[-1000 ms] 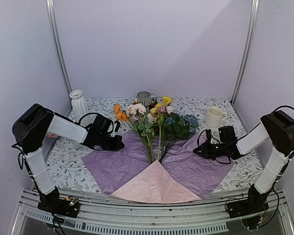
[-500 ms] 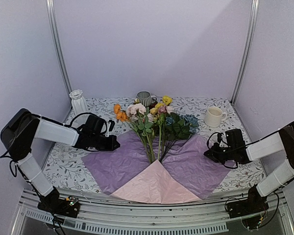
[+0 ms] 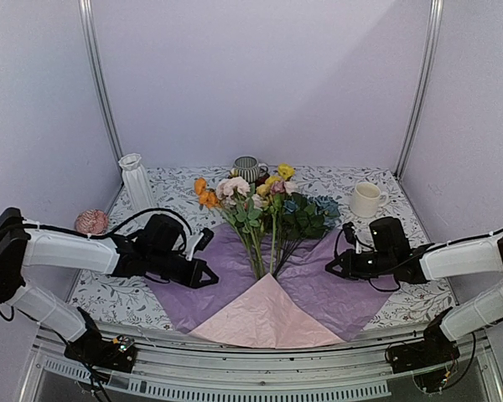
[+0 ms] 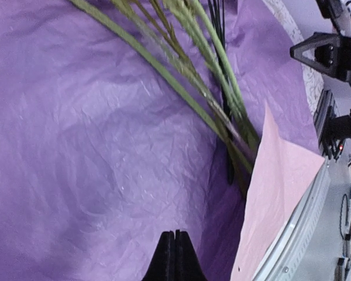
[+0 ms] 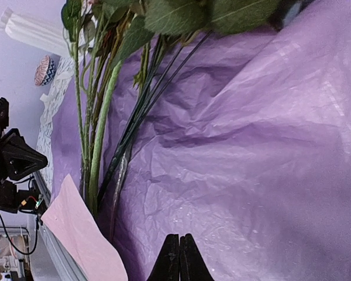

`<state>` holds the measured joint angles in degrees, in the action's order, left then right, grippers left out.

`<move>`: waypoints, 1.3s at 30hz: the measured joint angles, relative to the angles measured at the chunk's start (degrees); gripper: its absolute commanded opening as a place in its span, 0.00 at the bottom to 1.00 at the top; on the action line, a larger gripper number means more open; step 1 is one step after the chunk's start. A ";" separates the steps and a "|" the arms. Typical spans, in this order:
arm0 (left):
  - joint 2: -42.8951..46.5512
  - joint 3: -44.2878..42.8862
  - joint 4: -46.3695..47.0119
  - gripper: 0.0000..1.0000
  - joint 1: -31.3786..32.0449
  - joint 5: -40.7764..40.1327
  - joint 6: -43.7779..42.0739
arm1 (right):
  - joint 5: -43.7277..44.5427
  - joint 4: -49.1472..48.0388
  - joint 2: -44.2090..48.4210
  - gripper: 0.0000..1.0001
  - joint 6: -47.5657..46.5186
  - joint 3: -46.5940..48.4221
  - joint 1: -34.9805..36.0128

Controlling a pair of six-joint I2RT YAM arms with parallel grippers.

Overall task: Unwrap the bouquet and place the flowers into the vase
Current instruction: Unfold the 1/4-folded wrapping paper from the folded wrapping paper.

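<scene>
The bouquet lies unwrapped: its purple paper (image 3: 193,289) is spread flat with a pink flap (image 3: 264,318) folded up at the front. The flowers (image 3: 264,209) rest on it, blooms to the back, and their stems (image 4: 181,76) meet near the flap. The white ribbed vase (image 3: 136,180) stands at the back left. My left gripper (image 3: 211,276) hovers shut over the paper's left half (image 4: 175,232), pointing at the stems. My right gripper (image 3: 329,268) is shut above the right half (image 5: 179,236), facing the stems (image 5: 99,134). Neither holds anything.
A grey striped mug (image 3: 246,167) stands behind the blooms and a cream mug (image 3: 365,199) at the back right. A small pink bowl (image 3: 90,221) lies at the left edge. The metal front rail (image 3: 260,373) runs just below the paper.
Both arms have stretched out low over the table. Each shut gripper has moved inward over the paper towards the stems, the left also nearer the front.
</scene>
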<state>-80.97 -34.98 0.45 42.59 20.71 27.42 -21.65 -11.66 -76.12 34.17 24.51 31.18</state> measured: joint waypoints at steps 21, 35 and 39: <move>3.61 -0.87 -7.76 0.00 20.33 7.54 1.40 | -3.85 -1.68 -7.65 0.04 -2.60 4.39 6.34; 6.25 -2.05 -22.10 0.00 29.68 3.50 7.82 | -10.99 3.08 -7.61 0.04 -8.50 10.14 19.54; 4.72 -2.05 -24.41 0.00 30.97 1.92 9.57 | -12.17 4.87 -7.61 0.04 -8.74 10.14 25.88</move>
<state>-76.25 -37.04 -23.97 73.56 22.63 36.99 -33.82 -6.79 -83.72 25.43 34.65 57.06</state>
